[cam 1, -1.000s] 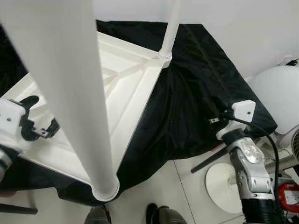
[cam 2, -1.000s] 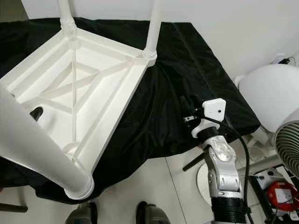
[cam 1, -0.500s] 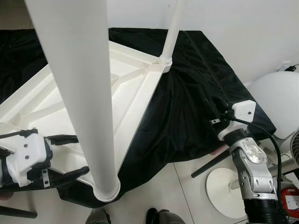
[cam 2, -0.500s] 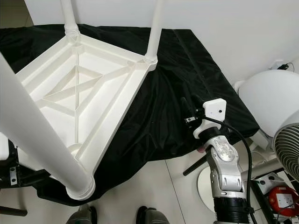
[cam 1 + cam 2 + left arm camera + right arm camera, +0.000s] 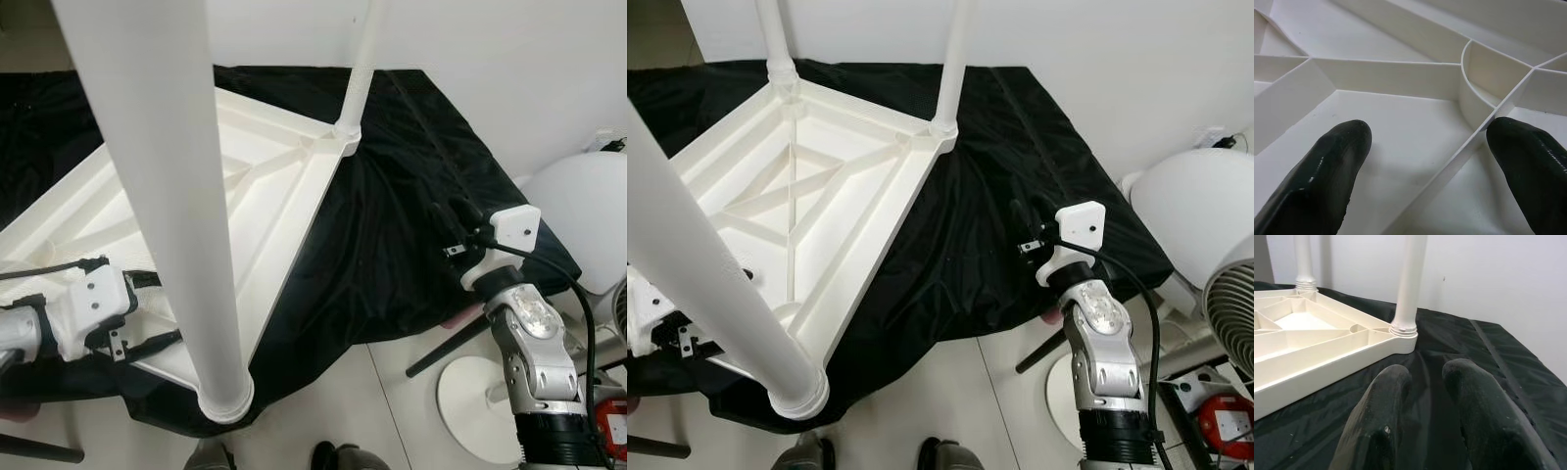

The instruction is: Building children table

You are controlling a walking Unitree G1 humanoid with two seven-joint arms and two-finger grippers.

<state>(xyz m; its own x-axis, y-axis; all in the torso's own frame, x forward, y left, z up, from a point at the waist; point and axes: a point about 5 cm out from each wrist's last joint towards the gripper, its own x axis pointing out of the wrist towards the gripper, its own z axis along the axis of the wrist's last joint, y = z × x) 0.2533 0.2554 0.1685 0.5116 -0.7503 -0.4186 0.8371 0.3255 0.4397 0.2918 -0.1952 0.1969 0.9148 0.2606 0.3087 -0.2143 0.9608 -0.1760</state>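
Legs on the white table [image 5: 833, 196] point up, because the table lies upside down on the black cloth [image 5: 999, 196]. You see the nearest leg [image 5: 171, 196] right in front of you, big and tall, with its foot ring at the table's near corner. Three legs show in the right eye view, and each one seems to sit in its corner.

Now look at your left gripper [image 5: 132, 313]. A second ago it was up by the near leg at the table's left edge. Half a second ago it hung lower, off the near edge. Now it has come back in over the near edge, just left of the near leg. Its two black fingers [image 5: 1334, 166] are spread apart, one on each side of a thin white rib under the table top. They hold nothing yet.

This means you may be about to grip the rib or the edge, maybe to turn the table over. That is only a guess.

Your right gripper [image 5: 1029, 230] hovers over the cloth, well apart from the table's right edge. Its fingers [image 5: 1381, 426] are close together, with a small gap, and they hold nothing. It has hardly moved.

Farther back stands the far right leg [image 5: 1409, 284], near the white wall [image 5: 1488, 279].
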